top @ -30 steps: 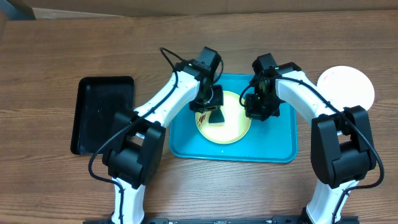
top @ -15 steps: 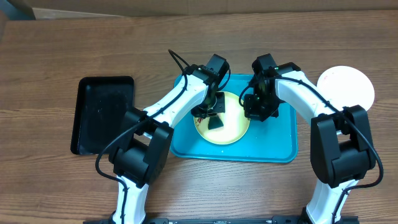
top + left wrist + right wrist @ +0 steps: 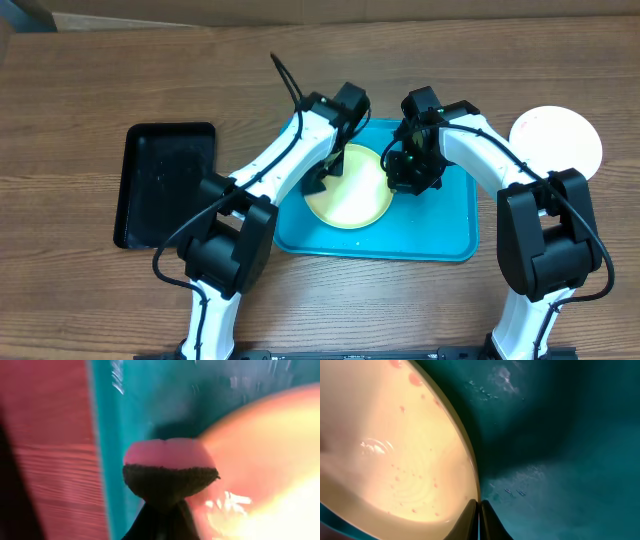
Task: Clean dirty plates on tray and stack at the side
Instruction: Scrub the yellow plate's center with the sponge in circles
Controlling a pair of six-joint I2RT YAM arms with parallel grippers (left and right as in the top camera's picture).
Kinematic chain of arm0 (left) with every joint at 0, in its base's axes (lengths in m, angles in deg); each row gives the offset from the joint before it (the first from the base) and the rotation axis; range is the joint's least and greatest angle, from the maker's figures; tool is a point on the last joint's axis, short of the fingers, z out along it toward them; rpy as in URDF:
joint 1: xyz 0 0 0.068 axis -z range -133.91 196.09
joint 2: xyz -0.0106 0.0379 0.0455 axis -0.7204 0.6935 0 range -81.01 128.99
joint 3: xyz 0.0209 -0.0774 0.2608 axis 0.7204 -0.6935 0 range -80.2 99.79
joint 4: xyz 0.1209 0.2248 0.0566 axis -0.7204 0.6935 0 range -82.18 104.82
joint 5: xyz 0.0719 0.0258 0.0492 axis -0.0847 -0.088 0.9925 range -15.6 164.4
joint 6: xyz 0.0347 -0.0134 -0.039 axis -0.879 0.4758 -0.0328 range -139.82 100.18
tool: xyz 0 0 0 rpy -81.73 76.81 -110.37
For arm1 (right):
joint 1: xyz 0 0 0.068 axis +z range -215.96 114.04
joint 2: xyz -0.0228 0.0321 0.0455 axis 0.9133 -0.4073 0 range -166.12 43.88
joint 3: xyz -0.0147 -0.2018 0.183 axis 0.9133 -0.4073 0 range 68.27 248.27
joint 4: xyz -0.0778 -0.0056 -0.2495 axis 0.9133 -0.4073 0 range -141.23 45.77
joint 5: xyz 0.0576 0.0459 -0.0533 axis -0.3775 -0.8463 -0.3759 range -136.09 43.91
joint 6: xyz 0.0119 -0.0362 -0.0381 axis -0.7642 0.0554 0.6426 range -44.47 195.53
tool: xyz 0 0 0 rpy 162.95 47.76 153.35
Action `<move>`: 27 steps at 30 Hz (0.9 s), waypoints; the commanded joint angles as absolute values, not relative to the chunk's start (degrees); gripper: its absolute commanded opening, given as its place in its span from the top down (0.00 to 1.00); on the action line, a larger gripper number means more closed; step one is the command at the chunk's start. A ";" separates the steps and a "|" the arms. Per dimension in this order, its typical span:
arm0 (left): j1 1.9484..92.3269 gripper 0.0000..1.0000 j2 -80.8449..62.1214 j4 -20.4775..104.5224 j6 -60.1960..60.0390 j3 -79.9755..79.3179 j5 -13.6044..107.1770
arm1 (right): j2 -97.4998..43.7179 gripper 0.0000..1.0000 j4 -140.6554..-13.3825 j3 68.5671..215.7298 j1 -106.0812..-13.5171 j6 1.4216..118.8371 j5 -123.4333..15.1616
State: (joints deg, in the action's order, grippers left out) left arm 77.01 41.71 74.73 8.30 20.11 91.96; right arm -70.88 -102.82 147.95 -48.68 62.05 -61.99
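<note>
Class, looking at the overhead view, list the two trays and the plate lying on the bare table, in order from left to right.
black tray → turquoise tray → white plate

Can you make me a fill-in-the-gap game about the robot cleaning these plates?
1. The left gripper squeezes a pink and dark ____.
2. The right gripper pinches the rim of the yellow ____.
3. The white plate sits on the wooden ____, outside the turquoise tray.
4. The smaller tray on the left is ____.
Missing words: sponge, plate, table, black.
</note>
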 commanded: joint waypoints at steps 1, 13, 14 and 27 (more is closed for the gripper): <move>75.78 0.96 42.08 76.02 7.41 26.90 95.13 | -71.45 0.96 -103.32 148.91 -49.54 62.27 -59.04; 76.87 0.96 42.28 64.24 7.41 21.83 57.85 | -71.45 0.96 -103.28 148.91 -49.54 62.25 -59.06; 77.25 0.96 42.36 63.58 7.39 20.72 57.87 | -71.45 0.96 -103.30 148.91 -49.54 62.25 -59.06; 76.92 0.96 42.54 66.91 7.39 12.63 84.58 | -71.45 0.96 -103.28 148.91 -49.54 62.05 -59.06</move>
State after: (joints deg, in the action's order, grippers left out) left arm 77.97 41.79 65.46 8.28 13.14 69.87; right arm -70.88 -103.39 148.06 -49.10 62.07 -60.70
